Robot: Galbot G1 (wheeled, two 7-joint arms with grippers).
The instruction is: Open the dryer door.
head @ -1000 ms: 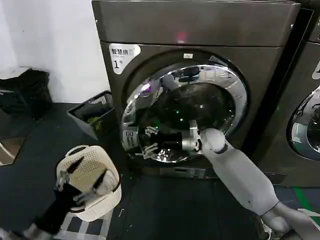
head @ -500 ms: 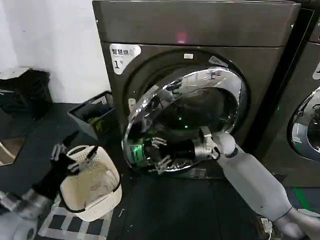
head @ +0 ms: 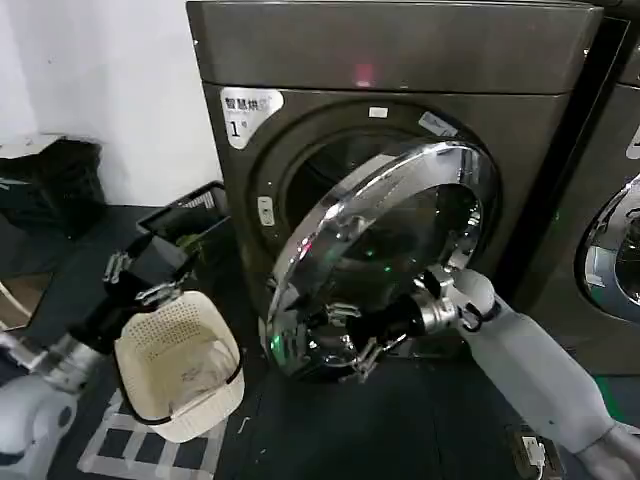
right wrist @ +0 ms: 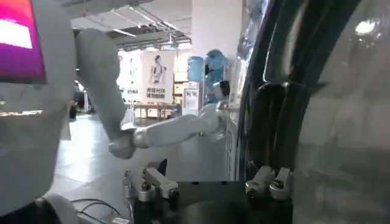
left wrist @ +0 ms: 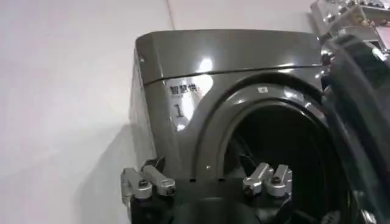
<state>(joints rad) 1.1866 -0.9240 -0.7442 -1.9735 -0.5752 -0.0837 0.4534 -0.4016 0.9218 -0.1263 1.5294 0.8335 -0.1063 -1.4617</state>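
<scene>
At the dryer (head: 400, 120) front, the door (head: 385, 250) stands partly swung out from the drum opening, hinged on its right side, its free left edge hanging low near the floor. It looks heavy and rigid; the chrome ring is probably slick and the tinted glass best left alone, so the free edge of the rim, farthest from the hinge, seems the place to take hold. A white basket (head: 180, 365) sits on the floor just left of it. The right gripper (head: 345, 335) is at the door's lower left rim, fingers spread wide around that edge. The left gripper (head: 140, 280) hovers above the basket, fingers apart and empty.
</scene>
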